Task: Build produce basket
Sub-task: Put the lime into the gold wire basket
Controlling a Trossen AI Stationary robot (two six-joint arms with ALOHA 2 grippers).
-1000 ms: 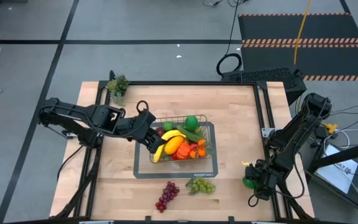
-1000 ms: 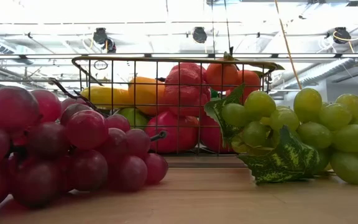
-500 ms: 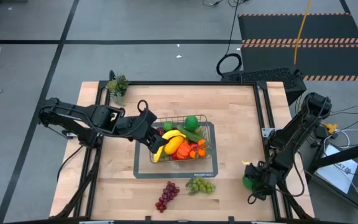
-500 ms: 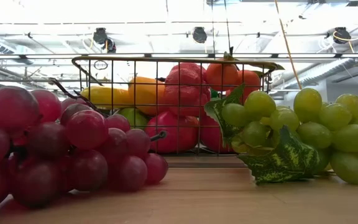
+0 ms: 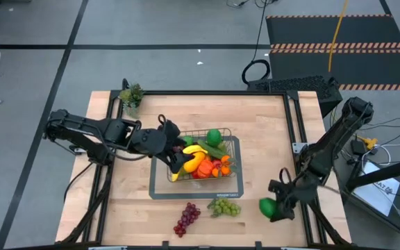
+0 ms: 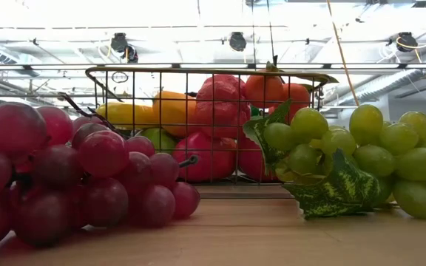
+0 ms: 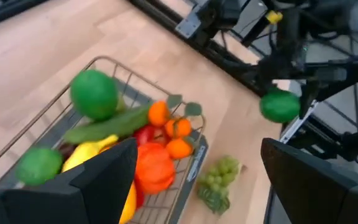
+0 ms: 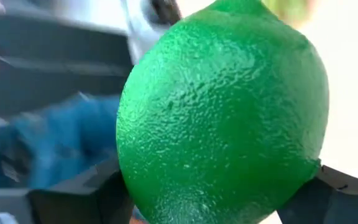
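Observation:
The wire basket (image 5: 231, 186) stands mid-table, holding a banana (image 5: 192, 150), a cucumber, oranges, red fruit and green balls (image 7: 94, 93). Red grapes (image 5: 186, 219) and green grapes (image 5: 224, 207) lie on the wood in front of it, and they fill the low view as red grapes (image 6: 80, 174) and green grapes (image 6: 346, 159). My left gripper (image 5: 177, 158) hovers open over the basket's left end, with nothing between its fingers (image 7: 104, 180). My right gripper (image 5: 275, 207) is near the table's front right, shut on a green ball (image 5: 267, 206). My right gripper pinches the green ball between its two fingers (image 8: 73, 199), which sit on opposite sides of its lower half (image 8: 135, 180). The fingers reach in from the table's right, slanting down. The ball (image 7: 279, 106) is lifted clear of the table.
A small potted plant (image 5: 131, 95) stands at the table's far left corner. Black frame rails (image 5: 298, 139) run along the table's right edge. Bare wood lies between the basket and the right gripper.
My right gripper has risen from the table's right edge with the green ball and carried it a little toward the table's middle, tipping up from steeply downward. My left gripper has rolled slightly in place over the basket.

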